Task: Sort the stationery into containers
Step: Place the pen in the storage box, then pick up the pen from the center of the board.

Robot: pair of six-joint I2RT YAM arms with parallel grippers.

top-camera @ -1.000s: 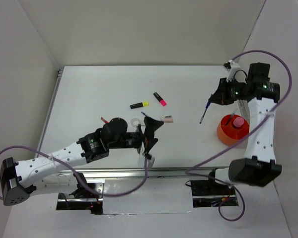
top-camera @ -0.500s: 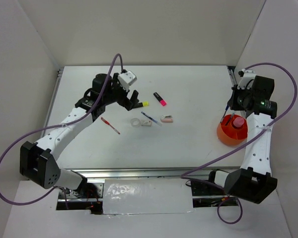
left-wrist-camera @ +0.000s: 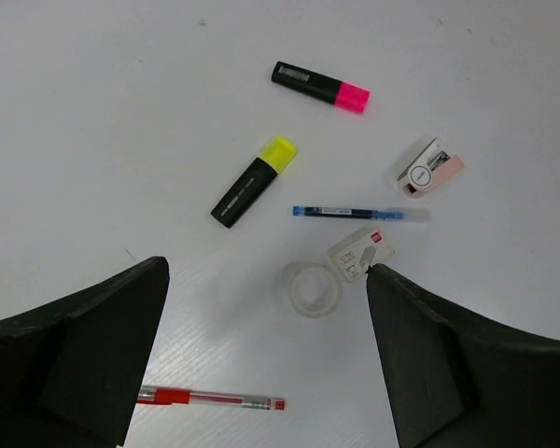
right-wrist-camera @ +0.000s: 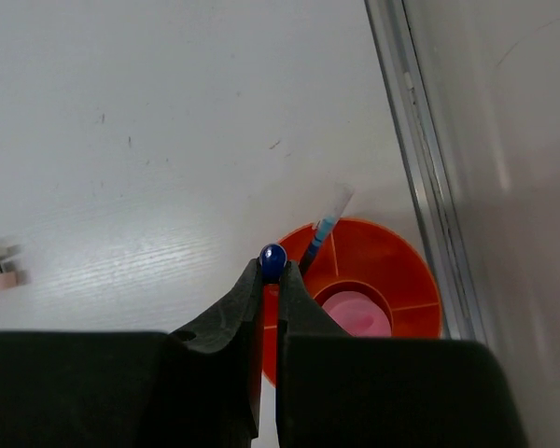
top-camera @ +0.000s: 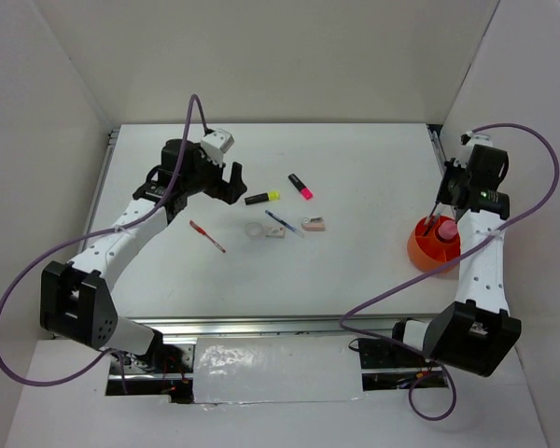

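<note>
The jaws of the left gripper (left-wrist-camera: 266,271) stand wide apart and hold nothing, hanging above the loose stationery on the table (top-camera: 355,280), a stance that reads as choosing the next target rather than committing to one. Nearest its left finger lies the red pen (left-wrist-camera: 210,401), flat and apart from the rest, so it looks an easy pinch across the shaft. Next comes the yellow highlighter (left-wrist-camera: 254,181), lying slanted, then the tape ring (left-wrist-camera: 315,288) flat on the table with a small white eraser (left-wrist-camera: 361,253) against or just beside its rim; that crowding could make either one slip when grabbed. The blue pen (left-wrist-camera: 359,213) lies just beyond them, the pink highlighter (left-wrist-camera: 320,85) further back, and a pink-and-white mini stapler to the right, each on its own. Well apart, by the table's right edge, the jaws of the right gripper (right-wrist-camera: 273,269) are pressed together on the blue end of a second blue pen (right-wrist-camera: 273,254), held at the rim of the orange cup (right-wrist-camera: 392,245), I judge so that it can drop inside. A pink tube (right-wrist-camera: 355,313) already stands in the cup's inner compartment; a clear shaft slanting over the far rim may be the held pen's body, though I cannot tell. Most of the sorting looks yet to be done
</note>
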